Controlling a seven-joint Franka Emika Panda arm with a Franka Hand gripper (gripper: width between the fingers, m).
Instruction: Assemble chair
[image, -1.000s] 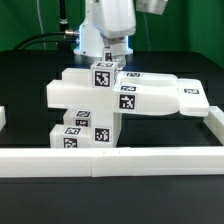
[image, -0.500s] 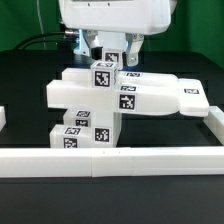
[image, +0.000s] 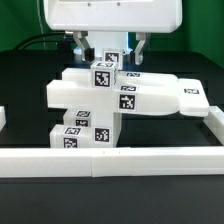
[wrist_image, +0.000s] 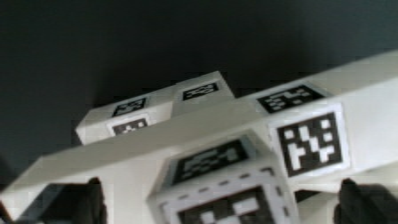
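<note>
Mostly black tabletop (image: 30, 190), white rail (image: 110, 161).

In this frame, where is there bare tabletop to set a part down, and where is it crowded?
Bare black tabletop lies at the exterior view's left, between the stacked matte-white tagged chair parts and the long white border rail. A smaller patch sits under the overhanging panel. The centre is crowded, the open end effector directly above.

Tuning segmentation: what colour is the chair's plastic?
Matte white with black-and-white square tags on the chair; exterior view.
</note>
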